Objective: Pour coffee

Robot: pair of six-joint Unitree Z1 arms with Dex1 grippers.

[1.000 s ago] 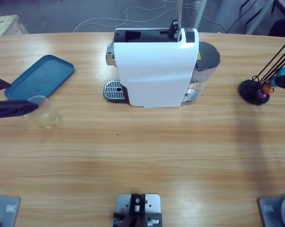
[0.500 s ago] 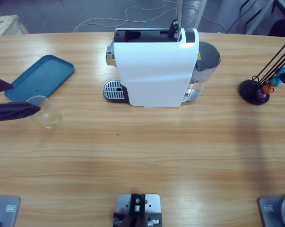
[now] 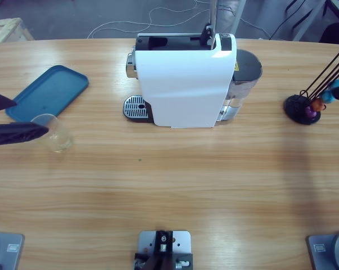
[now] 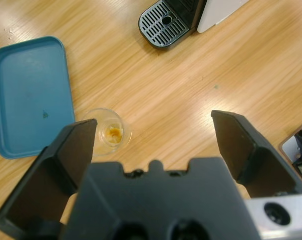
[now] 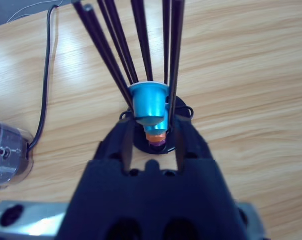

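Jaws of the left gripper [image 4: 153,135] stand wide apart above the clear cup [image 4: 107,132], gripping nothing; that cup sits on the table [image 3: 175,180] just beside the blue tray [image 3: 48,91], well left of the white coffee machine [image 3: 186,81]. Right gripper [image 5: 152,132] has its jaws narrowed around the blue capsule [image 5: 149,103] in the black capsule rack [image 3: 305,107]; whether they press it I cannot tell.

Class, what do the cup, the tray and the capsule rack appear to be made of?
Cup: clear plastic or glass, see-through with brownish residue. Tray: probably plastic, matte blue, moulded raised rim. Capsule rack: apparently metal, thin black rods.
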